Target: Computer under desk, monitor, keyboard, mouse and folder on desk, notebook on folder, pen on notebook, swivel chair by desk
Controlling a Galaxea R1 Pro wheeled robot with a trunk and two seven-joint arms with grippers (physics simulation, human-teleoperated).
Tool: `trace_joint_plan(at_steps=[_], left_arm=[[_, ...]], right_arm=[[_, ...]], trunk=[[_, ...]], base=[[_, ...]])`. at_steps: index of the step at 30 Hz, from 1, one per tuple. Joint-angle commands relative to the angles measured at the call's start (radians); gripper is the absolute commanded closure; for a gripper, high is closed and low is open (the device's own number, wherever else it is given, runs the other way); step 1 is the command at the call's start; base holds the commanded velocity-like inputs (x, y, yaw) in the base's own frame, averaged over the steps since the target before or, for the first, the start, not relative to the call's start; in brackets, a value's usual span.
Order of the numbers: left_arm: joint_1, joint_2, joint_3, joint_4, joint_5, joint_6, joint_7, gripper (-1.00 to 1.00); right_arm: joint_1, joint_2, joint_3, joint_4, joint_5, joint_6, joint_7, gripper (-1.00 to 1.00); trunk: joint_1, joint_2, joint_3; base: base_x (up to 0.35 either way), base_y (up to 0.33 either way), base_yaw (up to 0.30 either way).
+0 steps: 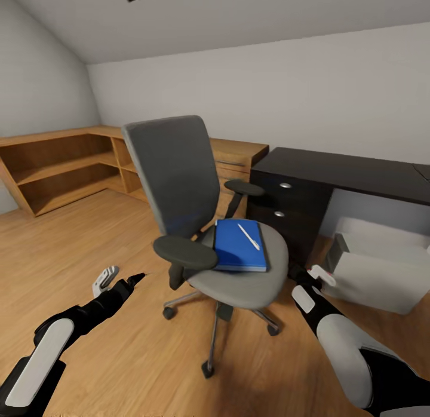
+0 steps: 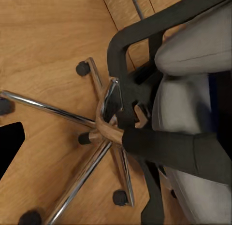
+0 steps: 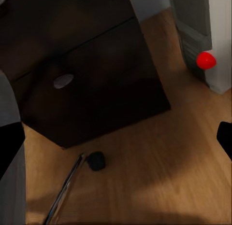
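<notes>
**Q:** While both arms hang low beside the swivel chair [image 1: 203, 226], what do the jaws hold?

**A:** Nothing. The left gripper [image 1: 116, 281] stands parted; the right gripper [image 1: 316, 276] is open too.

**Q:** And progress?

**A:** Early. The folder [image 1: 240, 245] lies on the seat, the pen [image 1: 249, 236] on it. The computer [image 1: 376, 267] sits under the desk [image 1: 346, 169]; the chair is near the desk.
</notes>
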Motion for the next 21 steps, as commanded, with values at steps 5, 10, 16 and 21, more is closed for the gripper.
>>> trace_joint_plan(at_steps=[5,10,16,21], left_arm=[[-0.001,0.000,0.000,-0.001,0.010,0.003,0.009,-1.00],[-0.001,0.000,0.000,-0.001,0.010,0.003,0.009,-1.00],[-0.001,0.000,0.000,0.000,0.010,0.003,0.009,-1.00],[-0.001,0.000,0.000,0.000,0.010,0.003,0.009,-1.00]], right_arm=[[0.000,0.014,0.016,0.002,-0.019,-0.002,0.002,-1.00],[0.000,0.013,0.016,0.002,-0.019,-0.002,0.001,-1.00],[0.000,0.013,0.016,0.001,-0.020,-0.002,0.001,-1.00],[0.000,0.010,0.016,-0.002,-0.023,0.000,0.000,-1.00]], trunk=[[0.000,0.000,-0.001],[0.000,0.000,-0.001],[0.000,0.000,-0.001],[0.000,0.000,-0.001]], base=[[0.000,0.000,0.268],[0.000,0.000,0.200],[0.000,0.000,0.022],[0.000,0.000,0.001]])
